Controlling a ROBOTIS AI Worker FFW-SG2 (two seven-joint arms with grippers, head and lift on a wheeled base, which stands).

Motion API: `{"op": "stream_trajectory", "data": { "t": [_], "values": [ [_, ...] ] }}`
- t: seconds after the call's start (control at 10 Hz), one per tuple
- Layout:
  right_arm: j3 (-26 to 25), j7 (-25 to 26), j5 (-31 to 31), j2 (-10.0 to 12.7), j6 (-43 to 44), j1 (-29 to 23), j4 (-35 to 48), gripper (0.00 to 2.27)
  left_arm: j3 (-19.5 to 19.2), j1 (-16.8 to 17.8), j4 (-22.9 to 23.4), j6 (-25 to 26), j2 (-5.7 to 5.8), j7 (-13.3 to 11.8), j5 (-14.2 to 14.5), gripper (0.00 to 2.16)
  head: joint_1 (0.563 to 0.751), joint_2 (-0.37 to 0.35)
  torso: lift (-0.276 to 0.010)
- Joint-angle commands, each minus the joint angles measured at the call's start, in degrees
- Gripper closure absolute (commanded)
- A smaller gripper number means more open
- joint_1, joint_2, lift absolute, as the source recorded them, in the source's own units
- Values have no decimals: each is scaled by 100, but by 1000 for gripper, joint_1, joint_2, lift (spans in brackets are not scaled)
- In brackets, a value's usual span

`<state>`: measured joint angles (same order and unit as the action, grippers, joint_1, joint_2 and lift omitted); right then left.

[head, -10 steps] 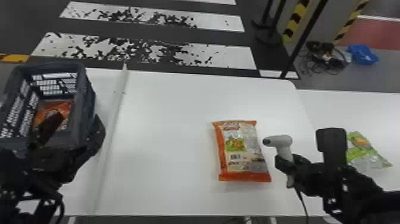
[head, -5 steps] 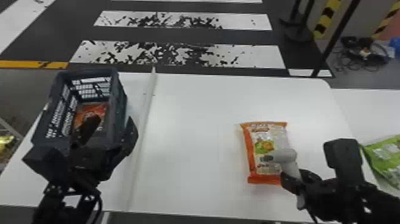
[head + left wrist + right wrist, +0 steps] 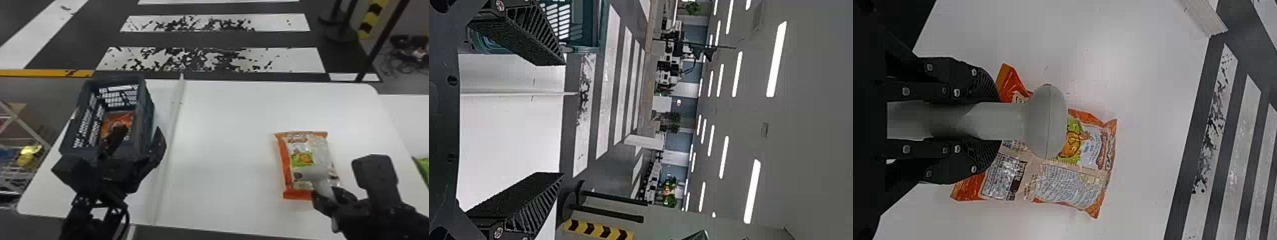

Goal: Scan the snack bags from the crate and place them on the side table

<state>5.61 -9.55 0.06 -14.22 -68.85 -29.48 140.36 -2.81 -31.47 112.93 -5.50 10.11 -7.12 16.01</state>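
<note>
Over white surface (image 3: 229, 134) (striped floor (image 3: 223, 40) at twelve o'clock), pinching scanner (image 3: 314, 175) in right hand (image 3: 332, 194) at four, left hand (image 3: 140, 131) spread at eight.

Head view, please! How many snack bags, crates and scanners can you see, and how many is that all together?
Snack bags: 3 (an orange one in the crate, an orange one on the table, part of a green one at the right edge)
Crates: 1
Scanners: 1
Total: 5

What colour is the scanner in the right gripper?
Light grey; the scanner shows best in the right wrist view.
</note>
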Motion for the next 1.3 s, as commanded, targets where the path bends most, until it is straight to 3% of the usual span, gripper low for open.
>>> {"op": "stream_trajectory", "data": {
  "t": [0.0,0.3,0.5,0.8,1.2],
  "values": [
    [2,6,29,-2,16,12,-35,2253,0,0,-8,2,0,0,-1,87,695,81,-81],
    [-51,6,12,7,86,12,-26,2253,0,0,-17,2,-18,-9,-1,87,695,78,-81],
    [-622,24,-217,7,227,117,-114,2253,9,-17,-17,-16,-18,-9,8,87,695,64,-81],
    [-1369,24,-498,-2,1036,469,-1081,2253,9,-17,-17,-16,-9,-18,8,87,695,-26,-81],
    [-1580,24,-533,-81,1598,1093,-2417,2253,18,-35,1,-16,-9,-26,-1,87,695,-122,-81]
  ]
}}
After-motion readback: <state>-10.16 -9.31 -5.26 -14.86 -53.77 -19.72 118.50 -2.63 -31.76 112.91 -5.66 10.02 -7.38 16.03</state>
